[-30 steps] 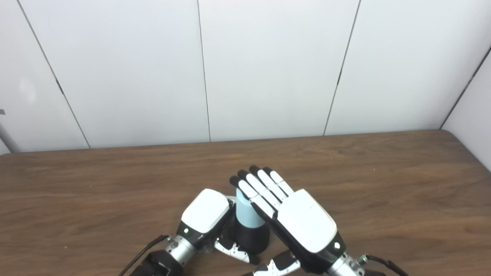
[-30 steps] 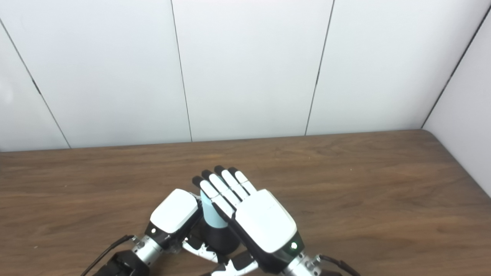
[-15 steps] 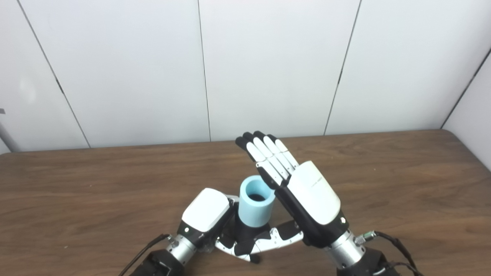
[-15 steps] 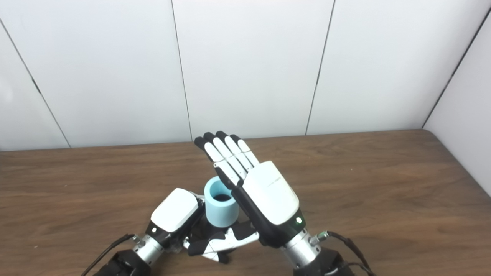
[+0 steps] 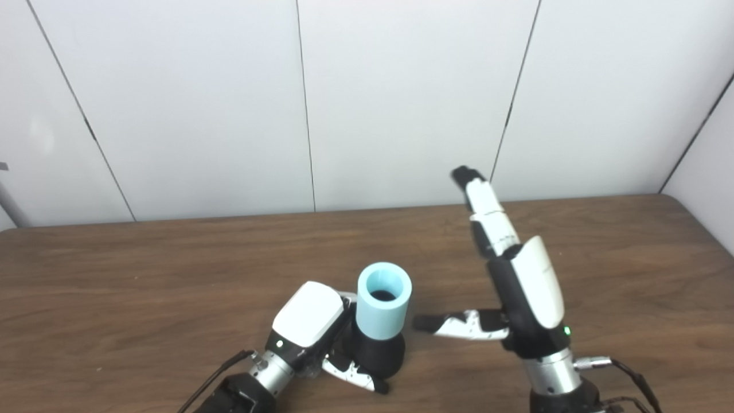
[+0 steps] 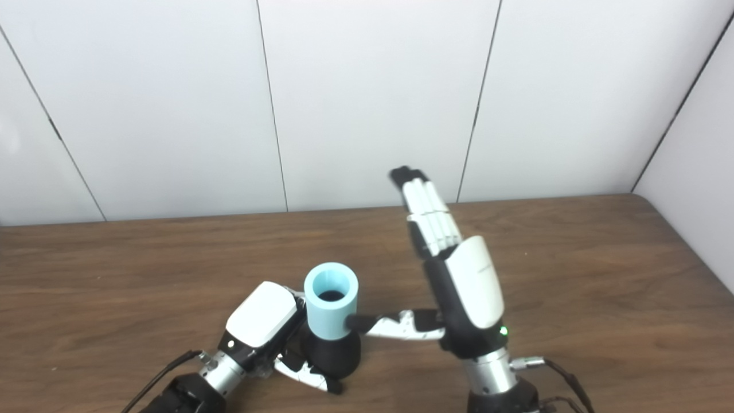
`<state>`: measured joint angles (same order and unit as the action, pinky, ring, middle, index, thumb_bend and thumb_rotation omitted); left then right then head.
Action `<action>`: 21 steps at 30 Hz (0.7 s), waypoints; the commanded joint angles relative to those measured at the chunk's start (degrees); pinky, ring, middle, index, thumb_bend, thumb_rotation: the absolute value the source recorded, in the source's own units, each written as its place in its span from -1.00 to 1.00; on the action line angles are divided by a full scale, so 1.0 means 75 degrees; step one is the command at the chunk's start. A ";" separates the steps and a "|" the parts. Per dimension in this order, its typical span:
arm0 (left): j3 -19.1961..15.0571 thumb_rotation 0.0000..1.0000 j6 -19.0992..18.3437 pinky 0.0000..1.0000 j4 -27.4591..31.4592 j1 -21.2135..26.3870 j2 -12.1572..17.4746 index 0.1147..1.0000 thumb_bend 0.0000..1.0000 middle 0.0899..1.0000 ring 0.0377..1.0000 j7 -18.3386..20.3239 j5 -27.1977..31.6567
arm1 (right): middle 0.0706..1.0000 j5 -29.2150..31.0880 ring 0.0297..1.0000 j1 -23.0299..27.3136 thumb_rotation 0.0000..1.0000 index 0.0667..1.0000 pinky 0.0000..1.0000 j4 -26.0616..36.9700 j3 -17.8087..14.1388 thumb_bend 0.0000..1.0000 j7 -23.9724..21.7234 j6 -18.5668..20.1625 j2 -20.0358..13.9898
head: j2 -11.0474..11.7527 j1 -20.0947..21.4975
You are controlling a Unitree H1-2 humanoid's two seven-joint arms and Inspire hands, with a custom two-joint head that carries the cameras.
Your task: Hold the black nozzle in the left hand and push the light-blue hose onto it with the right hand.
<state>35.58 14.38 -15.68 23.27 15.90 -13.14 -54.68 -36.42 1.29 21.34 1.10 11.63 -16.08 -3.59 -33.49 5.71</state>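
the left hand [image 5: 307, 321] has its fingers wrapped around the black nozzle [image 5: 378, 355], gripping it near the table's [image 5: 143, 287] front edge with the thumb curling under its base. the light-blue hose [image 5: 383, 307] stands upright, seated on top of the nozzle, its open mouth facing up. the right hand [image 5: 524, 287] holds nothing, its fingers [image 5: 484, 212] stretched straight upward and its thumb pointing sideways toward the hose, apart from it. the hand stands edge-on to the right of the hose above the wooden table, with white wall panels [image 5: 401, 97] behind.
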 commanded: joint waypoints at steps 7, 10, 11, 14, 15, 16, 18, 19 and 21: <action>0.0244 -1.00 -0.0026 -0.73 -0.0253 -0.0225 0.0115 -0.18 0.05 -0.16 -0.67 0.0599 -0.0205 | 0.98 0.1659 0.95 -0.0300 0.42 0.94 0.79 -0.0821 -0.0814 0.00 0.0343 -0.0124 0.0076 | -0.0002 0.0058; 0.0255 -1.00 -0.0007 -0.73 -0.0249 -0.0234 0.0133 -0.18 0.05 -0.16 -0.67 0.0545 -0.0242 | 0.94 0.1853 0.91 -0.0290 0.48 0.90 0.74 -0.1595 -0.1030 0.01 0.0528 -0.0319 0.0009 | -0.0007 0.0072; 0.0256 -1.00 -0.0017 -0.73 -0.0230 -0.0243 0.0136 -0.18 0.05 -0.16 -0.67 0.0543 -0.0253 | 0.93 0.1887 0.90 -0.0284 0.49 0.89 0.74 -0.1777 -0.1068 0.01 0.0568 -0.0358 -0.0014 | -0.0025 0.0060; 0.0232 -1.00 -0.0014 -0.73 -0.0211 -0.0265 0.0127 -0.18 0.05 -0.16 -0.67 0.0568 -0.0185 | 0.91 0.1905 0.88 -0.0233 0.50 0.86 0.72 -0.2237 -0.1112 0.07 0.0675 -0.0460 -0.0078 | -0.0040 0.0069; 0.0229 -1.00 -0.0019 -0.73 -0.0221 -0.0264 0.0124 -0.18 0.05 -0.16 -0.67 0.0576 -0.0180 | 0.90 0.1969 0.87 -0.0216 0.48 0.86 0.72 -0.2336 -0.1114 0.06 0.0666 -0.0431 -0.0091 | -0.0038 0.0073; 0.0231 -1.00 -0.0024 -0.74 -0.0231 -0.0260 0.0123 -0.18 0.05 -0.16 -0.67 0.0568 -0.0190 | 0.91 0.2025 0.88 -0.0199 0.48 0.86 0.74 -0.2408 -0.1118 0.05 0.0663 -0.0395 -0.0099 | -0.0036 0.0068; 0.0243 -1.00 -0.0012 -0.74 -0.0239 -0.0252 0.0127 -0.18 0.05 -0.16 -0.68 0.0535 -0.0222 | 0.92 0.2197 0.90 -0.0169 0.47 0.88 0.77 -0.2530 -0.1138 0.03 0.0630 -0.0323 -0.0117 | -0.0040 0.0059; 0.0247 -1.00 -0.0004 -0.75 -0.0242 -0.0248 0.0130 -0.18 0.05 -0.16 -0.69 0.0522 -0.0230 | 0.92 0.2280 0.90 -0.0157 0.46 0.88 0.78 -0.2582 -0.1149 0.02 0.0615 -0.0297 -0.0128 | -0.0040 0.0061; 0.0251 -1.00 -0.0004 -0.74 -0.0247 -0.0240 0.0134 -0.18 0.05 -0.16 -0.68 0.0540 -0.0229 | 0.93 0.2525 0.90 -0.0131 0.44 0.88 0.79 -0.2683 -0.1178 -0.01 0.0560 -0.0246 -0.0149 | -0.0041 0.0064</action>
<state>35.59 14.36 -15.62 23.21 16.04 -13.08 -54.63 -18.61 -0.60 2.13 -7.20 15.70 -16.94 -4.14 -33.75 6.15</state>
